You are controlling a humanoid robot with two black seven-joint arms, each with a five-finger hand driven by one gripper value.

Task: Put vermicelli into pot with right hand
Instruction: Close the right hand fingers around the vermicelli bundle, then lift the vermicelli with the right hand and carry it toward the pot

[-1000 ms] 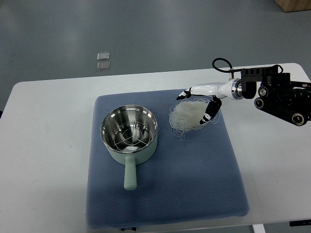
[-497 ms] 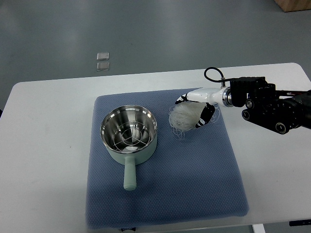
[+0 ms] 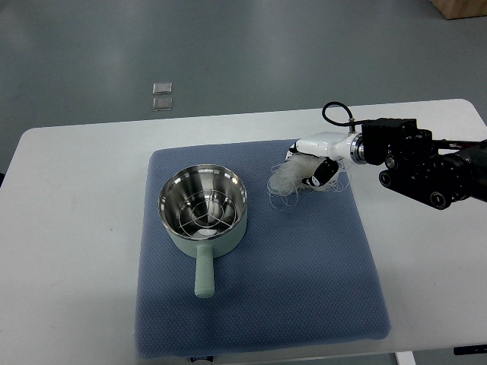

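A: Working from the near edge outward, what comes first?

B: The pot (image 3: pixel 202 210), on the blue mat (image 3: pixel 259 304) that covers the middle of the desk (image 3: pixel 68 228). Its handle points toward the robot's side, its mouth faces up, and a wire rack sits inside.

A: And the vermicelli (image 3: pixel 293 177)?

B: Farther back and to the right of the pot, a pale tangle on the same mat, with a clear strip of mat between the two.

A: Which hand has it?

B: The right hand (image 3: pixel 312 169), reaching in from the right edge. Its fingers are curled into the right part of the bundle, apparently gripping it; loose strands trail left and down onto the mat.

A: So the carry goes which way?

B: Leftward and slightly nearer, I'd judge, since the pot's mouth lies that way from the hand. The left arm is out of view.
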